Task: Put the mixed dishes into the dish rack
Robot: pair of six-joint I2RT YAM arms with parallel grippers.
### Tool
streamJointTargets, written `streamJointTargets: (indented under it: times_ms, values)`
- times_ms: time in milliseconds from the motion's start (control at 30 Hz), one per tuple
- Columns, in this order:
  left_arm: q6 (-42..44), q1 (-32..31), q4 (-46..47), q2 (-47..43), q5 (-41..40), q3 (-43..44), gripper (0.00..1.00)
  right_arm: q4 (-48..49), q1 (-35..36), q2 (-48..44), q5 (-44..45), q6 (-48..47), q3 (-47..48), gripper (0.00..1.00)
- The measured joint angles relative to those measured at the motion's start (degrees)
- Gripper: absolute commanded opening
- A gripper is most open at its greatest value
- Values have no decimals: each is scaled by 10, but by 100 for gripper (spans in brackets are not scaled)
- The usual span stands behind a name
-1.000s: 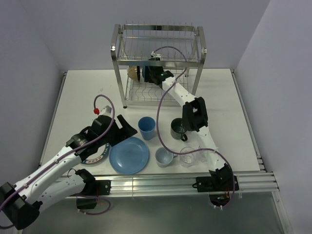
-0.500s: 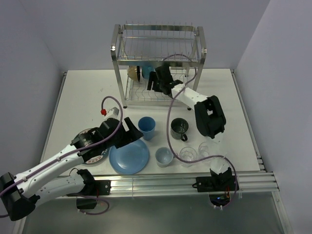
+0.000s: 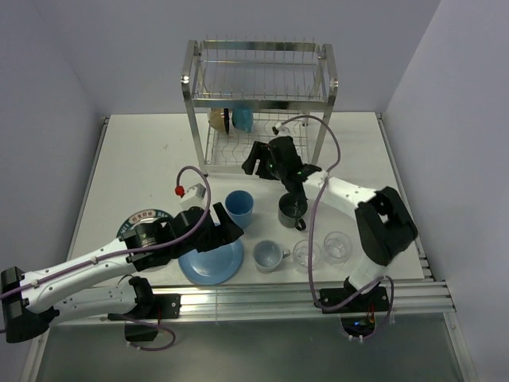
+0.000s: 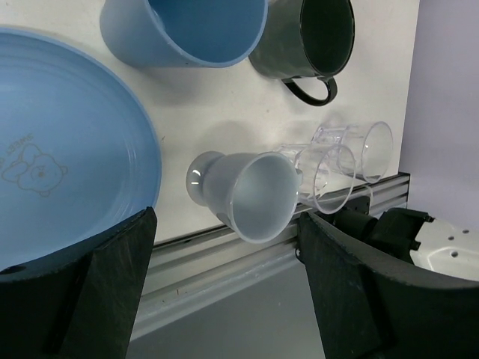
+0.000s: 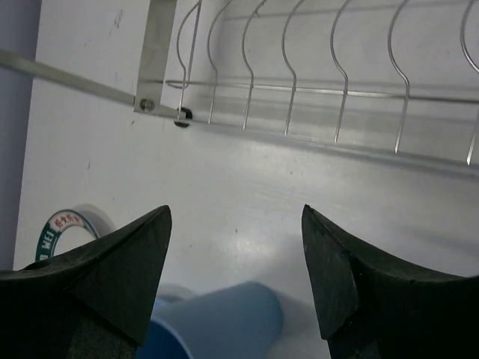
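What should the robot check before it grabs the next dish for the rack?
1. Left gripper open and empty: ok.
2. Right gripper open and empty: ok.
3. Blue plate lying flat, nothing on it: ok.
4. Pale blue mug apart from the plate: ok.
5. Dish rack has free lower prongs: ok.
6. Patterned plate free to lift, partly hidden under the left arm: cannot tell.

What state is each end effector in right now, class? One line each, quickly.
Left end effector: open, holding nothing.
Right end effector: open, holding nothing.
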Motion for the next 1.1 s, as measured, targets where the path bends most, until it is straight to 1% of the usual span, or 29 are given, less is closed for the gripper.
streamJointTargets:
  times_ms: [67,267,367,467,533,600,700,833,933,1000,1100]
  values:
    - [-7,-5,-2,-1,-7,0,83,-1,8,-41,5,4,-38,77]
    - [-19,-7,-1,-6,-20,-3,83,-8,13,-103,28,-7,-72,77]
    - [-20,-11,2,-3,-20,-5,82,-35,35,-157,55,-16,-112,77]
    - [-20,-19,9,13,-20,-5,80,-74,54,-243,81,-14,-162,77]
    - [-15,-29,5,44,-23,7,79,-104,56,-314,101,-8,-192,78]
    - [-6,-38,-2,92,-30,40,78,-138,55,-400,127,5,-220,77]
    - [15,-46,-14,172,-46,122,78,-197,54,-509,168,33,-235,77]
    - [41,-49,-10,247,-66,221,76,-288,53,-619,219,79,-240,76]
    - [59,-49,-10,299,-76,285,73,-353,53,-679,244,108,-241,76]
    - [66,-49,-10,342,-79,323,73,-395,53,-711,259,125,-241,76]
    - [74,-49,-9,408,-79,364,72,-432,53,-737,270,134,-241,76]
